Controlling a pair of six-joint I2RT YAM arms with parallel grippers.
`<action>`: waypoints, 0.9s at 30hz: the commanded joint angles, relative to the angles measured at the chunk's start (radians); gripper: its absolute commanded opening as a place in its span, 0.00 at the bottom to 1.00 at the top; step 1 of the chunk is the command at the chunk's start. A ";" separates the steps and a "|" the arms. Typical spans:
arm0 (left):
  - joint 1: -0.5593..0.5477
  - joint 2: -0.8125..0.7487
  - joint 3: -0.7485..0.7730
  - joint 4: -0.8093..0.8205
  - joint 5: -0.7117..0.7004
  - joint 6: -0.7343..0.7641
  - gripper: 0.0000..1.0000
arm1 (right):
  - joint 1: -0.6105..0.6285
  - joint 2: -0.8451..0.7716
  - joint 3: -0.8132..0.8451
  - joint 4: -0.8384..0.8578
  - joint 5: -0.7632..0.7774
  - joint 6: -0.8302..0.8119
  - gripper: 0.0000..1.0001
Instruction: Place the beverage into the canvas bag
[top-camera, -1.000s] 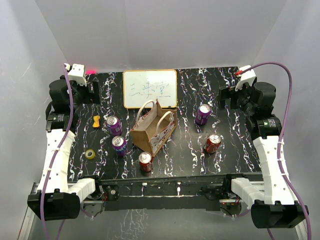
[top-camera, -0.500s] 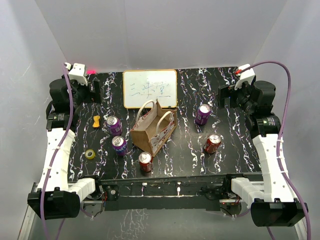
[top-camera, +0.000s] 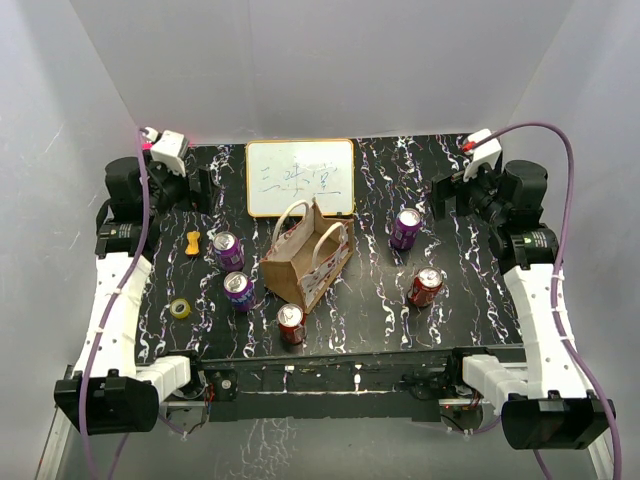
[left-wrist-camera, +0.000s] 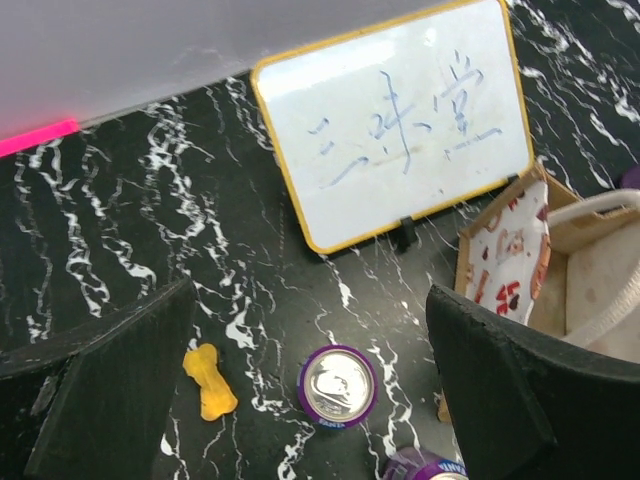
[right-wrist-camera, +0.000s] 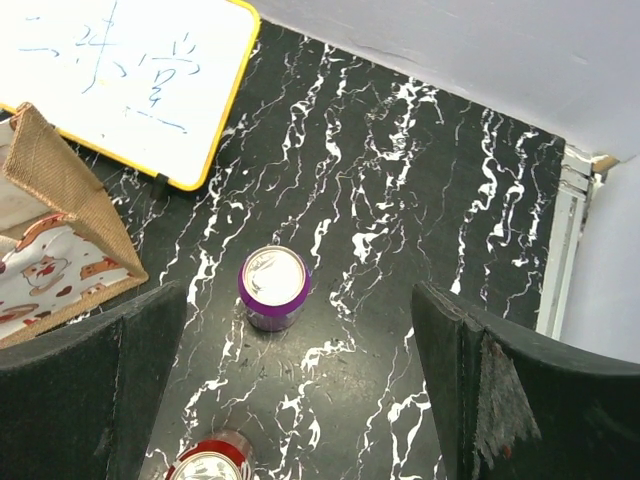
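Along wrist-view edges, canvas bag (left-wrist-camera: 508, 262) cropped, red can (right-wrist-camera: 212, 465) cropped

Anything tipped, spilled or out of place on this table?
Nothing is spilled or toppled. The canvas bag stands open, turned askew to the table edge. All five cans look upright. Unrelated clutter sits at the left: a yellow bone-shaped piece and a tape roll.

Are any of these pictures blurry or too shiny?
Top view: sharp and evenly lit, with no strong glare on the table. Left wrist view: the whiteboard writing is crisp, while the open left gripper looks dark and a little soft at the bottom edges. Right wrist view: the purple can has a lid that glares almost white.
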 joint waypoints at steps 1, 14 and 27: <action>-0.053 0.027 0.032 -0.051 0.059 0.044 0.97 | 0.000 0.021 -0.025 0.032 -0.076 -0.046 0.98; -0.212 0.109 0.061 -0.187 0.365 0.046 0.97 | 0.070 0.148 -0.179 0.133 -0.116 -0.109 0.98; -0.337 0.206 0.066 -0.174 0.372 0.059 0.93 | 0.144 0.286 -0.233 0.296 0.072 -0.078 0.98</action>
